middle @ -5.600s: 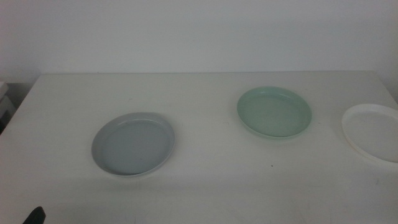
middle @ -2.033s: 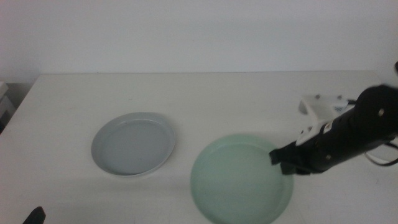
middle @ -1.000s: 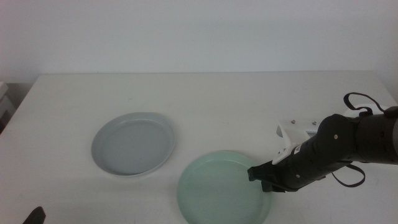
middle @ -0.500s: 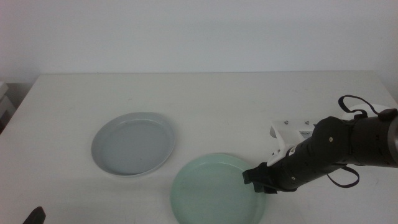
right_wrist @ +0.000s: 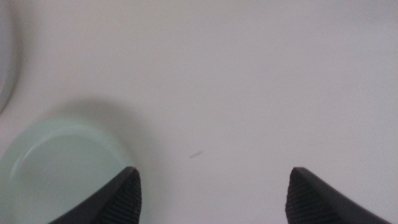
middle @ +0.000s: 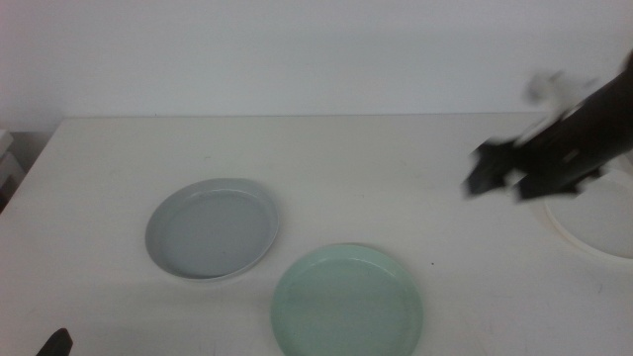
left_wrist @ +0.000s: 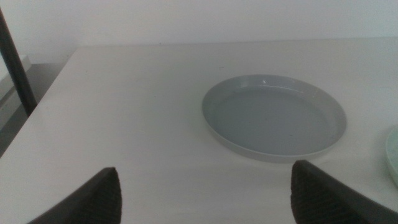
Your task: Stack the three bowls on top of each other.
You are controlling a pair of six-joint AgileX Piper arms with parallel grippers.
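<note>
Middle view: the mint green bowl sits on the bench just beside the grey-blue bowl; the white bowl lies at the right edge, partly behind the blurred right gripper. The wrist views show jaws: right gripper's apart, empty; left gripper likewise, near the grey-blue bowl.

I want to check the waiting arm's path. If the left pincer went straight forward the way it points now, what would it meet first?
Most likely the grey-blue bowl. In the left wrist view it lies on the table directly ahead of the open left pincer, with only bare tabletop before it. Depth is unclear, so it might pass above the near rim.
</note>
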